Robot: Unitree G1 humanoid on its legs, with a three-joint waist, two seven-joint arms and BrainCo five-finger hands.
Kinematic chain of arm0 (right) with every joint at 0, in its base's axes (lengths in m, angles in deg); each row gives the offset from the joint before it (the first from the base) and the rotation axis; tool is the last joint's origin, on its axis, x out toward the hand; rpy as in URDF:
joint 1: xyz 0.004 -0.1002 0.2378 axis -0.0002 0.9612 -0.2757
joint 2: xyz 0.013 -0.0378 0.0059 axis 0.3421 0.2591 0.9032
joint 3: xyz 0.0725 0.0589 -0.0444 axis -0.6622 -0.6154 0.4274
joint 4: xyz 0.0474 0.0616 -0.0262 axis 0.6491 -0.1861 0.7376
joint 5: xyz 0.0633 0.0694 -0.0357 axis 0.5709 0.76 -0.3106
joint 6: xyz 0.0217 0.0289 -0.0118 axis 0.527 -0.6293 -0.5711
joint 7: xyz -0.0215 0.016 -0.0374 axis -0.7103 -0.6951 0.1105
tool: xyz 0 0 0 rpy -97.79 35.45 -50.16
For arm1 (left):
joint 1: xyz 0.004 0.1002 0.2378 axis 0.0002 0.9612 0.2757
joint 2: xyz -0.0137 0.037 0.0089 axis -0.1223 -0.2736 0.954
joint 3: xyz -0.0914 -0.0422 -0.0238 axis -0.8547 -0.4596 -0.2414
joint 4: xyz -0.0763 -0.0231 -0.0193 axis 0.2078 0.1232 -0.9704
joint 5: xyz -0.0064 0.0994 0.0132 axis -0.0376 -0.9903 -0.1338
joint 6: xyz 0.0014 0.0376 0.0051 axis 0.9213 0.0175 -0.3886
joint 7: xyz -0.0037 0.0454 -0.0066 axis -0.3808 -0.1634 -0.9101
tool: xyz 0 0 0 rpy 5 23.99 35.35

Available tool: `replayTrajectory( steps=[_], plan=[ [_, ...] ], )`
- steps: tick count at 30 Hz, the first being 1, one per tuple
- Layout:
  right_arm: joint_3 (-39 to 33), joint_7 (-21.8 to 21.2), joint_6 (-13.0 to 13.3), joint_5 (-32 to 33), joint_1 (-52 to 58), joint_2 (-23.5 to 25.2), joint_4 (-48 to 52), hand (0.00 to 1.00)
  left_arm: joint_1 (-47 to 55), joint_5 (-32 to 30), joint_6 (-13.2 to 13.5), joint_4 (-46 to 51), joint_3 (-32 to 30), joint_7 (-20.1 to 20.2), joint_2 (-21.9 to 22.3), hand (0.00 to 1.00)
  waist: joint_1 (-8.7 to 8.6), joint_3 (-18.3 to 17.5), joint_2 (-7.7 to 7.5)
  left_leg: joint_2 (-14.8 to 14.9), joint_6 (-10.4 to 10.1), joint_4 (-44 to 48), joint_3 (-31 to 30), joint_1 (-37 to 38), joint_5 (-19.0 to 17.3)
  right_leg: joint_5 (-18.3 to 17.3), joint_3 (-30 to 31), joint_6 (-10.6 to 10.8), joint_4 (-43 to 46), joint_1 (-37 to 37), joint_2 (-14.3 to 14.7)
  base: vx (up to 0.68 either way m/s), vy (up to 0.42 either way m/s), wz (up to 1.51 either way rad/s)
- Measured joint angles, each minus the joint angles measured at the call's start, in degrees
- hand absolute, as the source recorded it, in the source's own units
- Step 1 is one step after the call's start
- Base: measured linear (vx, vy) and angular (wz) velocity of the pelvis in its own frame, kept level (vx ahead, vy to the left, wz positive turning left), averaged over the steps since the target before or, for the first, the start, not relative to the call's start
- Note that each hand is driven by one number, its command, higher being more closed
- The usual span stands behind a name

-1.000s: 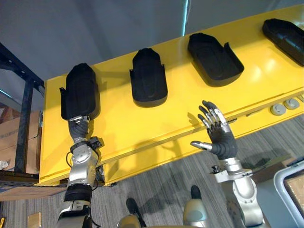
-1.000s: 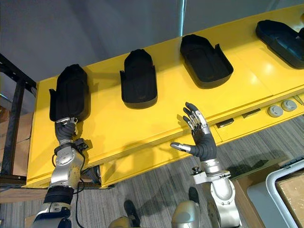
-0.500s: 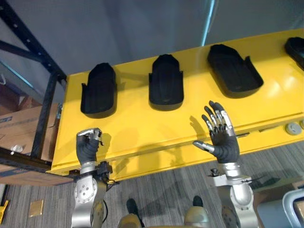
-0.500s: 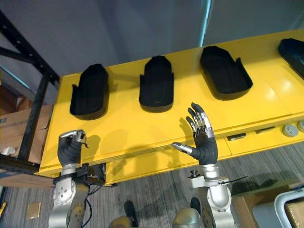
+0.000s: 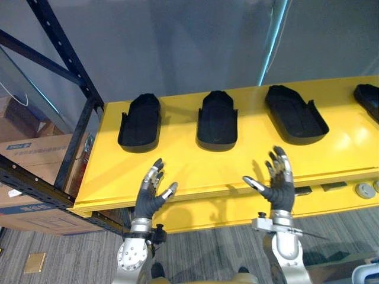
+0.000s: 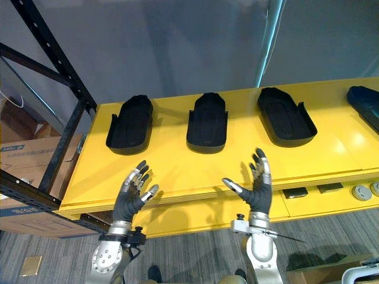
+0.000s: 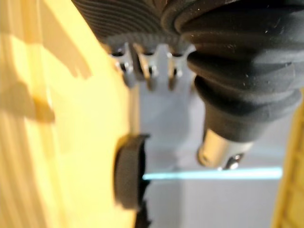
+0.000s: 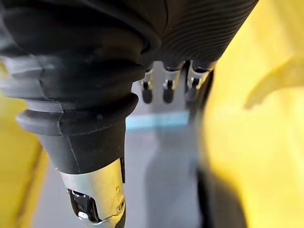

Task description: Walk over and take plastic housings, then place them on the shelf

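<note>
Yellow bench (image 5: 177, 171) runs across the frame, with four black housings (image 5: 217, 120) in a row along its far side — none held. Left hand (image 5: 149, 195) and right hand (image 5: 277, 184) hover over the near edge at lower centre, fingers spread, empty, well short of the row. Likely risk: a shallow reach would shove a smooth housing backward rather than grip it — or the left arm clips the rack (image 5: 67, 56) at upper left.
</note>
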Motion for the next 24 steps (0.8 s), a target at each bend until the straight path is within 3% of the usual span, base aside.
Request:
replayTrajectory(
  steps=[3,4,8,11,14,18,21,24],
  plan=[
    [-5.2,1.4,0.4,0.2,2.3,0.0,-0.8,0.00,-0.6,0.3,3.6,0.0,0.5,0.1,-1.2,0.00,-0.66,-0.2,-0.34,0.1,0.0,0.0,1.1,0.5,0.0,0.3,1.1,-0.1,0.0,-0.2,0.1,-0.01,0.005,-0.21],
    [-6.3,1.1,1.6,0.2,3.6,0.1,-0.9,0.00,-0.8,0.7,4.7,0.0,1.1,0.1,-2.2,0.00,-1.04,-0.3,-0.47,0.3,-0.1,0.0,1.8,1.0,-0.1,0.3,1.6,-0.2,0.0,-0.2,0.2,-0.03,-0.003,-0.22],
    [-6.8,-2.3,4.8,0.6,5.0,1.4,-0.8,0.00,-2.4,4.4,5.7,0.2,2.1,0.1,-3.9,0.00,-2.19,-2.2,-0.91,1.6,-0.5,0.0,3.1,1.1,-0.2,0.4,2.9,-0.9,-0.4,-1.3,1.5,-0.04,-0.023,-0.22],
    [-6.7,-2.6,5.0,1.6,5.0,1.9,-0.8,0.00,-4.4,4.1,5.6,0.2,2.5,-1.0,-3.8,0.00,-2.14,-2.5,-1.32,1.9,-0.6,0.0,3.3,1.2,-0.4,0.5,3.0,-0.9,-0.7,-1.5,1.7,-0.06,-0.022,-0.05],
    [-7.1,-1.1,5.0,2.8,4.6,3.2,-1.8,0.00,-4.8,3.6,4.3,0.5,0.8,-7.0,-3.7,0.00,-2.07,-3.0,-1.47,1.9,-0.6,0.0,3.6,1.2,-0.4,0.6,3.2,-1.0,-0.9,-1.6,1.7,-0.02,-0.003,-0.02],
    [-13.3,4.5,4.8,2.6,4.0,6.4,-10.2,0.00,-2.5,1.4,3.8,0.4,-10.5,-17.5,-1.4,0.00,-1.87,-3.9,-1.66,1.9,-0.6,0.0,3.7,1.3,-0.1,1.4,3.1,-0.7,-1.0,-1.0,1.7,0.04,-0.005,0.00],
    [-17.3,8.1,4.5,2.5,4.0,7.4,-15.0,0.00,0.1,-1.4,3.5,0.0,-15.0,-22.1,-1.4,0.00,-1.61,-3.9,-1.64,1.9,-0.7,0.0,3.4,1.4,-0.2,1.5,2.6,-0.6,-1.2,-0.4,1.7,0.02,-0.006,0.06],
    [-21.6,12.1,2.5,2.8,4.7,8.3,-20.9,0.00,2.8,-5.2,2.1,-3.4,-19.1,-28.8,0.4,0.00,-0.46,-4.5,-1.70,2.1,-1.0,0.0,3.6,2.1,-1.3,1.3,2.0,-0.7,-1.8,1.1,1.7,0.00,-0.007,0.08]
  ],
)
